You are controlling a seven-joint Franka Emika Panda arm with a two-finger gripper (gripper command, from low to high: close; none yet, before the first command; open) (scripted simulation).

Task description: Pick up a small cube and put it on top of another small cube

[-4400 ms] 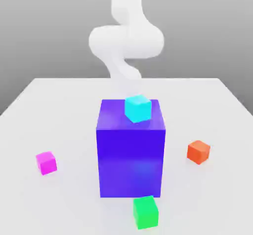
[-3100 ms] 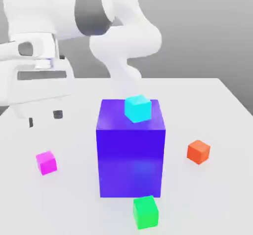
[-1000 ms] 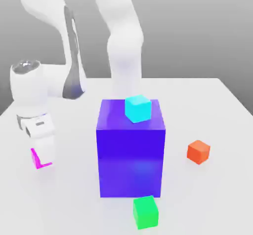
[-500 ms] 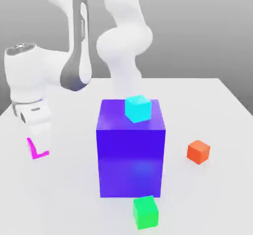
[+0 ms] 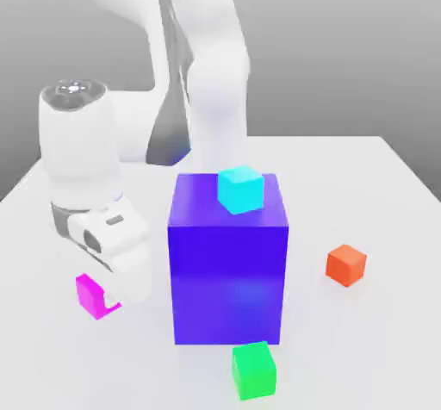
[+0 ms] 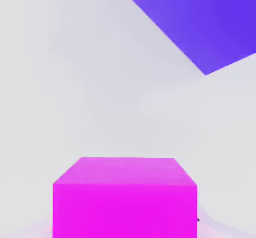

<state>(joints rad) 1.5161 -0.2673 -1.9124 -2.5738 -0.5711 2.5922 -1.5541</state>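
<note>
The small cube (image 5: 90, 293), plain magenta-pink, sits between the fingers of my gripper (image 5: 105, 299), which is shut on it. The white hand covers the cube's right part in the exterior view. The held cube is just left of the big blue-purple block (image 5: 228, 257) in that view. In the hand view the magenta cube (image 6: 125, 197) is close up, with the white table and a corner of the blue-purple block (image 6: 200, 17) beyond it. The other small cube (image 5: 254, 370), bright green, rests on the table in front of the big block.
A cyan cube (image 5: 239, 189) stands on top of the blue-purple block. An orange-red cube (image 5: 345, 264) lies on the table at the exterior view's right. The white arm (image 5: 198, 72) rises behind the block. The white table (image 5: 379, 339) ends at an edge on each side.
My gripper has carried the magenta cube toward the exterior view's right and nearer the camera, closer to the blue-purple block. The other cubes have not moved.
</note>
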